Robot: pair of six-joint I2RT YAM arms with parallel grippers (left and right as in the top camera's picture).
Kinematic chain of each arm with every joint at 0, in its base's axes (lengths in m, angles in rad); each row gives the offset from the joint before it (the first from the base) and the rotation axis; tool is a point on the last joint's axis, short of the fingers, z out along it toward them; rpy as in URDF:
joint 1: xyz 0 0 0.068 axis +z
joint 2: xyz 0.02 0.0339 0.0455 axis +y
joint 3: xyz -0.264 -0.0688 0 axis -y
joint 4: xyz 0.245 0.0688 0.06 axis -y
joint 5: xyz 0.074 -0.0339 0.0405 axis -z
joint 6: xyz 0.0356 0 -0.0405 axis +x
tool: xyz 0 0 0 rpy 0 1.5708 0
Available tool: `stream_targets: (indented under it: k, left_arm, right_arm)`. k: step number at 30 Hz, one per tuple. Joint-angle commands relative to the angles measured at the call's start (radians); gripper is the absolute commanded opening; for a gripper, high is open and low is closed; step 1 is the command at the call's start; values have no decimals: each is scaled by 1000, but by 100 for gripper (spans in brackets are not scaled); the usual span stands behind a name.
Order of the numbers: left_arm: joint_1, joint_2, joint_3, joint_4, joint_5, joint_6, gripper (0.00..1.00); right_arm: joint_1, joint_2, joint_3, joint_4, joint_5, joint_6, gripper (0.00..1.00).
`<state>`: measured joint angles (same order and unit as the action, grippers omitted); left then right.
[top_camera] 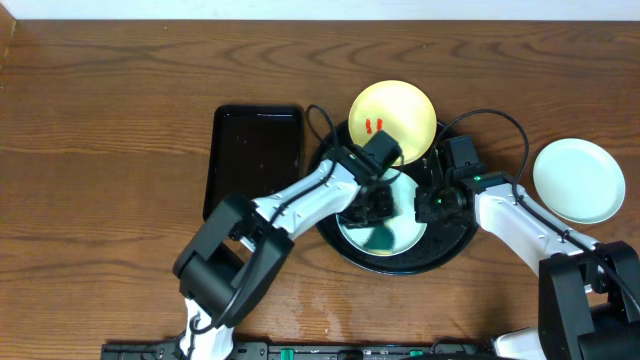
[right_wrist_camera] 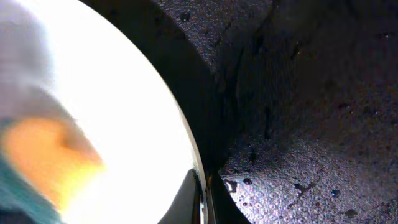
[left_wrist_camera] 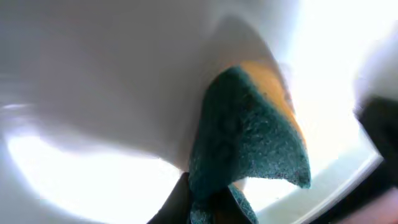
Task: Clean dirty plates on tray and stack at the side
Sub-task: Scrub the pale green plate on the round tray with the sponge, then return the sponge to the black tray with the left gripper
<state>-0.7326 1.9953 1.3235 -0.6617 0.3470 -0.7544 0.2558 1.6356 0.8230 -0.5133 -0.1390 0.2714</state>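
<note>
Overhead, what lies on the round tray (top_camera: 455, 248)? the first speaker asks.

A green plate (top_camera: 385, 238) lies flat inside it, the second replies, toward the side nearest the robot. Both arms reach in over that plate.

And the other plates?

A yellow plate (top_camera: 392, 118) sits at the tray's far edge, overlapping the rim, with two red smears (top_camera: 374, 126) near its middle. A pale plate (top_camera: 578, 180) rests on the table (top_camera: 100, 150) to the right of the tray, apart from it. A rectangular tray (top_camera: 255, 160) lies just left of the round one.

What does the left gripper (top_camera: 372, 208) hold?

A sponge (left_wrist_camera: 249, 143), green on one face and yellow on the other. The left wrist view shows the fingers clamped on its lower end, and the sponge pressed against the glossy inside of the green plate, over the middle of the tray.

And the right gripper (top_camera: 430, 207)?

It is at the right side of the green plate, inside the tray's rim. In the right wrist view its fingers are closed together on the plate's thin edge, one inside and one outside. Beside them the tray's black floor shows, speckled with droplets. The sponge appears there only as a blur on the plate's far side.

Is the plate lifted off the tray?

That cannot be told from these views.
</note>
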Motion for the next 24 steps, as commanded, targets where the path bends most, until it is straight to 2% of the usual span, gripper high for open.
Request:
stream_targets:
  k: [1,4,7,20,24]
  left_arm:
    - [72,31,-46,-64,-417,32,8]
    - [106,9,-44,-71,-523,66,8]
    - [118,-23,-41,-72,-558,88,7]
    - [124,-348,-10,-127,-459,90,8]
    - [166,-444,-10,-191,-460,145,8]
  right_arm:
    - [-2,20,-9,-7,45,4,1]
    - [-2,19,-9,-7,45,-7,1]
    - [-2,19,-9,-7,45,-7,1]
    - [-2,19,-9,-7,45,-7,1]
    - [-2,19,-9,-7,45,-8,1]
